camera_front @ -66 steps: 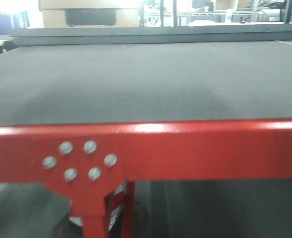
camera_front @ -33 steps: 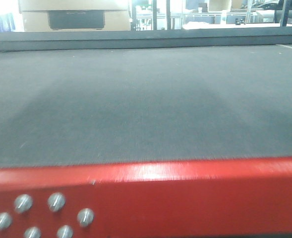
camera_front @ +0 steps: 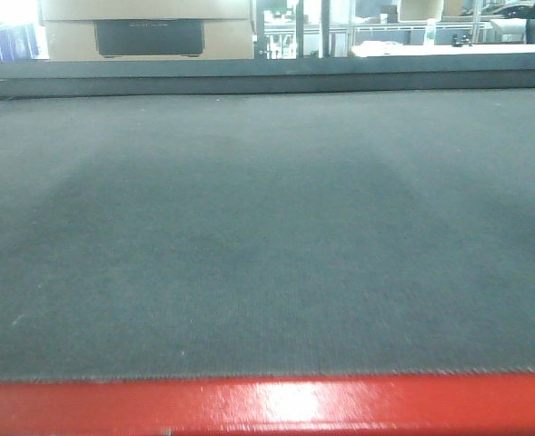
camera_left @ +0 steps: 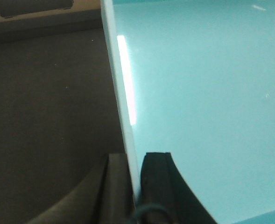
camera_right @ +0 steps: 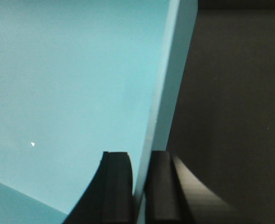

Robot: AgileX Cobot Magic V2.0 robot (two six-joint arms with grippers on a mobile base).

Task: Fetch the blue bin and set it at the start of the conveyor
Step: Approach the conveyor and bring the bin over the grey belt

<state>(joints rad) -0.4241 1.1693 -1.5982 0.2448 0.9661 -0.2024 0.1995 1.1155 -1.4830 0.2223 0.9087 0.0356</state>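
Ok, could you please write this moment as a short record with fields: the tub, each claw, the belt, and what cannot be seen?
held thing: light turquoise plastic tub, smooth, with a pale rim
left claw: shut on the tub's rim, one finger inside, one outside
right claw: shut on the rim of the other side, same way
surface: dark grey textured conveyor belt with red front edge strip
belt in front view: no tub seen on it
tub touching belt: cannot tell

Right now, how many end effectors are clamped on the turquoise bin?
2. The left end effector pinches the left wall of the blue bin, one finger inside and one outside. The right end effector pinches the opposite wall likewise. No others are in view.
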